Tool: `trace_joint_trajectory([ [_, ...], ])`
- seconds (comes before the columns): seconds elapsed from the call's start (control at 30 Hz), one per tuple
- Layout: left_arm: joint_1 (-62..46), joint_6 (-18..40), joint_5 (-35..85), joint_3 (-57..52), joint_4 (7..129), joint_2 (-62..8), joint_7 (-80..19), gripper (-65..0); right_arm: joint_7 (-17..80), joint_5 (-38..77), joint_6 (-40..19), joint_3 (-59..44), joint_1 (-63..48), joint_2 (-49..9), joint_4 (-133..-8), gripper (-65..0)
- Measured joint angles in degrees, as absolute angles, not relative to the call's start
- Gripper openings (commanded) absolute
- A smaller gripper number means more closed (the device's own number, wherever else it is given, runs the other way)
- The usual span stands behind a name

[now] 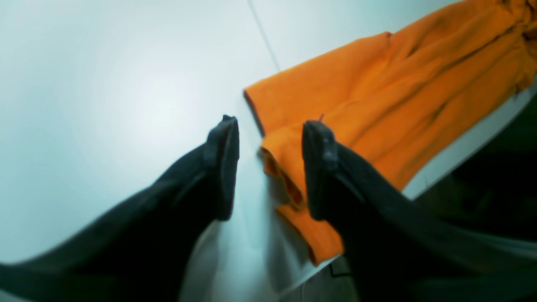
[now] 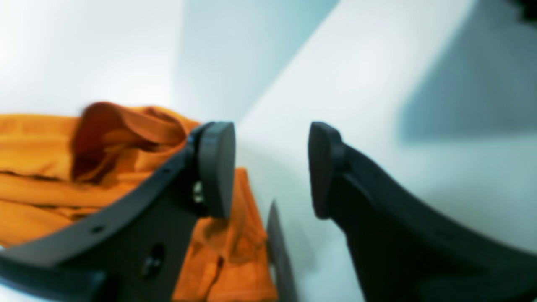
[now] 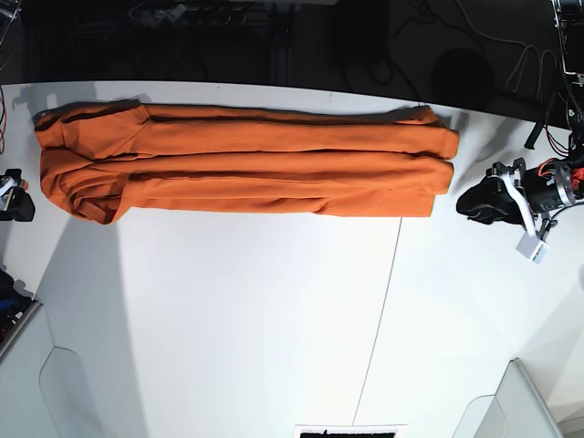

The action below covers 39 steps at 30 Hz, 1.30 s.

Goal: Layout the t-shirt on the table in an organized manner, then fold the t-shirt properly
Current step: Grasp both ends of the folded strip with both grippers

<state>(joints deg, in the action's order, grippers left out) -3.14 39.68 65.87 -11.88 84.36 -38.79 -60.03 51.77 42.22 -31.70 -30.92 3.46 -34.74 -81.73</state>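
While both end effectors (image 1: 268, 167) gape, t-shirt (image 3: 274, 164) lies bunched lengthwise.

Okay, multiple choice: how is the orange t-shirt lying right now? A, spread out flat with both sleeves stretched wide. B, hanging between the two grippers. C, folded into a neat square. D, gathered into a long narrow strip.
D: in the base view the orange t-shirt forms a long, narrow band on the white table, with creases running lengthwise.
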Motion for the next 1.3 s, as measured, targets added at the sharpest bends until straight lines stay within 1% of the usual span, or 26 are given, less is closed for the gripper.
trace_joint_trajectory([
  [0.07, -5.1, 39.7, 66.1, -13.8, 84.4, -38.9, -60.0, -29.5, 52.9, 43.3, -31.7, -31.8, 3.5, -34.8, -83.2, -36.8],
  [0.1, -6.4, 39.7, 66.2, -14.4, 84.4, -38.9, -60.0, -29.3, 53.1, 43.7, -31.7, -31.8, 3.5, -34.7, -83.6, -36.9],
  [0.13, -7.8, 39.7, 66.2, -14.8, 84.4, -38.8, -60.0, -29.3, 53.3, 43.9, -31.8, -31.8, 3.4, -34.5, -84.0, -38.9],
  [0.17, -9.1, 39.7, 66.3, -15.4, 84.4, -38.5, -60.2, -29.3, 53.5, 44.1, -31.8, -31.8, 3.4, -34.1, -84.6, -43.9],
  [0.2, -10.3, 39.7, 66.2, -16.1, 84.4, -38.2, -60.1, -29.3, 53.5, 44.2, -31.9, -31.8, 3.4, -33.6, -85.6, -52.6],
  [0.23, -11.4, 39.7, 66.1, -17.4, 84.4, -37.5, -59.9, -29.3, 53.5, 44.4, -31.9, -31.8, 3.4, -32.9, -86.5, -63.0],
  [0.27, -12.2, 39.6, 66.1, -19.3, 84.4, -36.3, -59.8, -29.3, 53.5, 44.4, -31.9, -31.8, 3.5, -32.3, -87.3, -65.0],
  [0.37, -13.7, 39.7, 67.0, -26.4, 84.4, -31.5, -59.1, -29.3, 53.4, 44.6, -31.9, -31.5, 3.4, -29.4, -87.7, -65.0],
  [0.47, -14.8, 39.7, 69.2, -29.5, 84.4, -28.4, -59.1, -29.1, 53.2, 42.2, -32.0, -28.7, 2.7, -26.6, -86.1, -65.0],
  [0.5, -14.8, 39.7, 69.5, -29.7, 84.4, -27.4, -59.1, -28.2, 52.3, 41.2, -32.0, -27.2, 2.4, -25.9, -85.0, -65.0],
  [0.57, -14.7, 39.7, 69.3, -29.5, 84.4, -25.5, -59.1, -24.2, 51.2, 37.8, -32.1, -24.6, 2.3, -24.7, -81.4, -65.0],
  [0.63, -14.8, 39.6, 66.7, -29.5, 84.4, -23.9, -57.4, -21.4, 50.0, 37.3, -32.0, -22.4, 2.1, -24.3, -78.0, -65.0],
  [0.7, -14.8, 39.5, 62.9, -29.6, 84.4, -22.7, -55.1, -21.3, 48.1, 37.9, -32.0, -21.3, 2.1, -24.3, -76.0, -65.0],
  [0.8, -14.8, 39.5, 57.4, -29.6, 84.4, -20.8, -53.2, -21.3, 48.0, 38.1, -32.0, -21.2, 2.3, -24.6, -75.2, -65.0],
  [1.0, -14.7, 39.5, 57.5, -28.2, 84.3, -19.4, -52.3, -21.3, 48.1, 38.6, -32.0, -21.1, 2.4, -24.6, -75.2, -65.0],
  [1.2, -14.6, 39.6, 58.1, -23.2, 84.4, -19.2, -50.8, -21.3, 48.2, 38.6, -32.0, -21.1, 2.4, -24.6, -75.2, -65.0],
  [1.3, -14.6, 40.1, 55.1, -20.3, 84.5, -19.2, -48.4, -21.4, 48.2, 38.6, -32.0, -21.1, 2.4, -24.6, -75.2, -65.0],
])
